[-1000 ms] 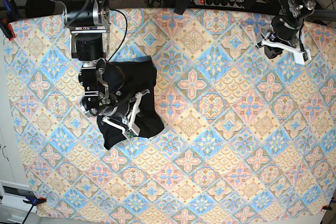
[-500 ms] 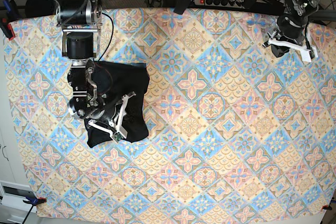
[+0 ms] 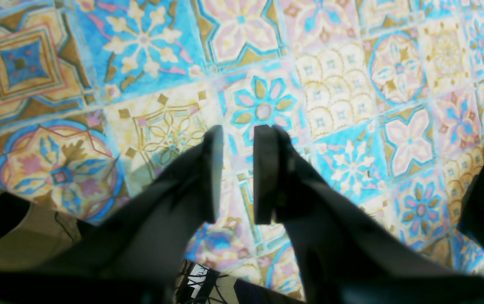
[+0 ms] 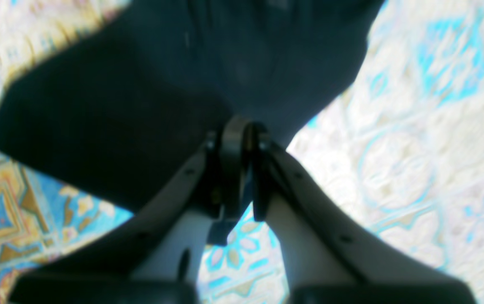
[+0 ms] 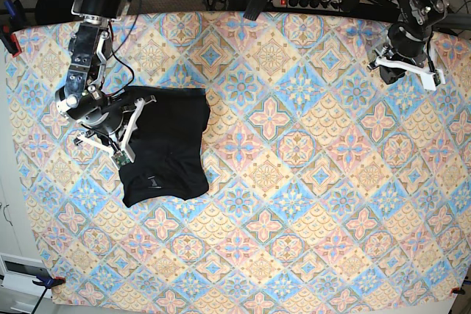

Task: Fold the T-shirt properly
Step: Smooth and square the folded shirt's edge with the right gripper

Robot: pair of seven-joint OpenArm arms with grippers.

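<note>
So the plain black cotton T-shirt [image 5: 165,145] is already a compact folded rectangle lying at about 9 o'clock on the table [image 5: 309,204] with its colourful tile-pattern tablecloth, and the right hand [image 4: 236,139] is shut but empty up above the shirt's left edge, while the left hand [image 3: 237,173] hangs empty and narrowly parted over bare cloth up at 1 o'clock, well apart from the shirt. If I were driving, I'd keep any pinch low and drag the edge flat and straight so the layers underneath don't bunch, then let go only once the hem lines up. No containers anywhere in view, so nothing to report there.
</note>
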